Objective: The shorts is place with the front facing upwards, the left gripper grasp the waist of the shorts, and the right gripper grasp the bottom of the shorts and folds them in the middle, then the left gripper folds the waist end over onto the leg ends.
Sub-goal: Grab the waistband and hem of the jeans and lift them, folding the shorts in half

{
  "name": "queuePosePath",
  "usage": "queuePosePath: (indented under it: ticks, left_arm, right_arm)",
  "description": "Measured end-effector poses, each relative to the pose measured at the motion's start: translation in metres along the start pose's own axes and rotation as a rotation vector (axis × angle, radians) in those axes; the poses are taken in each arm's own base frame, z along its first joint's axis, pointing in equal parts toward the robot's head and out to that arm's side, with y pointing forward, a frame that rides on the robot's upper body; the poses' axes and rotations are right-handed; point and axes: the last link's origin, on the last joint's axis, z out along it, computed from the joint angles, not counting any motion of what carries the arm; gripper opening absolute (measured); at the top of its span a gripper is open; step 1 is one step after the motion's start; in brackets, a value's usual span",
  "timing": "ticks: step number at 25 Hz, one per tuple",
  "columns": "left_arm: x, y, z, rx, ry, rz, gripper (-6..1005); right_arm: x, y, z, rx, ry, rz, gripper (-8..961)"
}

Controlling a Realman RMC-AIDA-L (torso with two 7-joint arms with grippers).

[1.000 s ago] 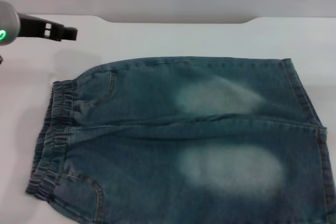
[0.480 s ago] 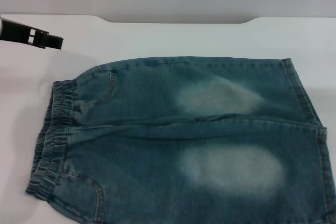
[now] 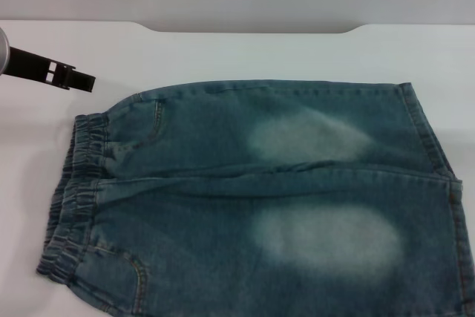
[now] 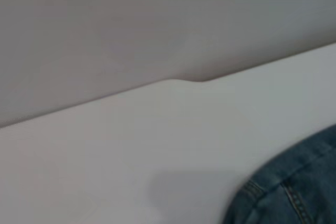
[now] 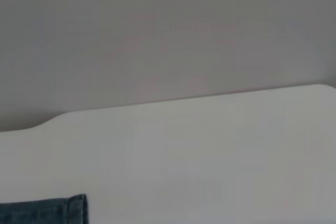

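Blue denim shorts (image 3: 260,198) lie flat on the white table (image 3: 223,53), front up. Their elastic waist (image 3: 74,198) is at the left and the leg ends (image 3: 434,154) at the right. My left gripper (image 3: 83,80) reaches in from the left edge as a black bar, above and behind the far waist corner and apart from the cloth. The left wrist view shows a patch of the shorts (image 4: 289,187). A hem corner of the shorts (image 5: 47,211) shows in the right wrist view. My right gripper is out of view.
The table's far edge has a recessed section (image 3: 252,29) against a grey wall. Bare white tabletop surrounds the shorts on the far side and left. The shorts run past the picture's bottom edge.
The left gripper has pulled back toward the left edge and dropped lower, closer to the waist corner. The green light on its grey body has left the picture. The shorts have not moved.
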Motion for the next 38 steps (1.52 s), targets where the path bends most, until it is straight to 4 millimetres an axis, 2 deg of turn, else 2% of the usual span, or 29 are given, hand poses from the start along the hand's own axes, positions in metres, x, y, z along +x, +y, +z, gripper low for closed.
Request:
queuePosePath:
  ticks: [14, 24, 28, 29, 33, 38]
  left_arm:
    - [-0.014, 0.012, -0.014, -0.042, -0.156, -0.008, 846]
    - [-0.039, 0.022, -0.020, -0.070, -0.346, -0.058, 848]
    - [-0.049, 0.024, -0.019, -0.070, -0.397, -0.070, 849]
    - [-0.061, 0.024, -0.017, -0.055, -0.438, -0.083, 849]
    - [-0.074, 0.026, -0.015, -0.045, -0.479, -0.103, 848]
    - [-0.086, 0.031, -0.012, -0.047, -0.514, -0.111, 847]
  right_arm:
    - [0.018, 0.001, -0.005, -0.039, 0.028, 0.051, 800]
    - [0.026, 0.015, 0.000, -0.056, 0.048, 0.015, 801]
    - [0.030, 0.015, 0.001, -0.052, 0.044, 0.014, 801]
    - [0.030, 0.015, 0.002, -0.050, 0.040, 0.014, 801]
    - [0.028, 0.015, 0.003, -0.046, 0.026, 0.006, 801]
    - [0.025, 0.015, 0.005, -0.042, 0.018, -0.011, 801]
